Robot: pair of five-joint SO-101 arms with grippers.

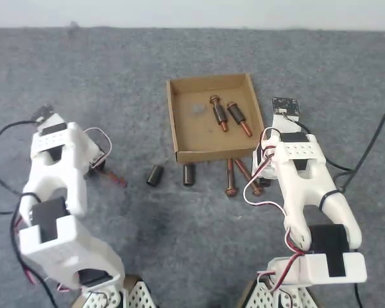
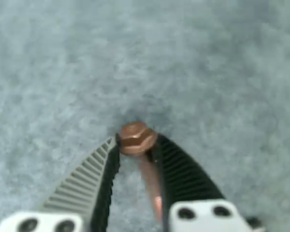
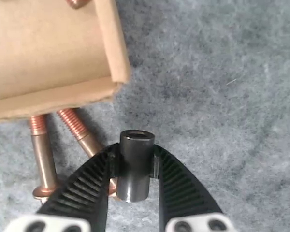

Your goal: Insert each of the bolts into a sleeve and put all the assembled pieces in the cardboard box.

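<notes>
Two pincers each clamp one part: near left, the left pincer grips a copper bolt; near right, the right pincer grips a black sleeve. Between them, two loose sleeves and two loose bolts lie on the worktop. Farthest, the cardboard box holds two assembled pieces, so three pairings seem left.

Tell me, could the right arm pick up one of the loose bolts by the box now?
Probably not yet: the right gripper is shut on a black sleeve, though the bolts lie close by, uncovered.
</notes>
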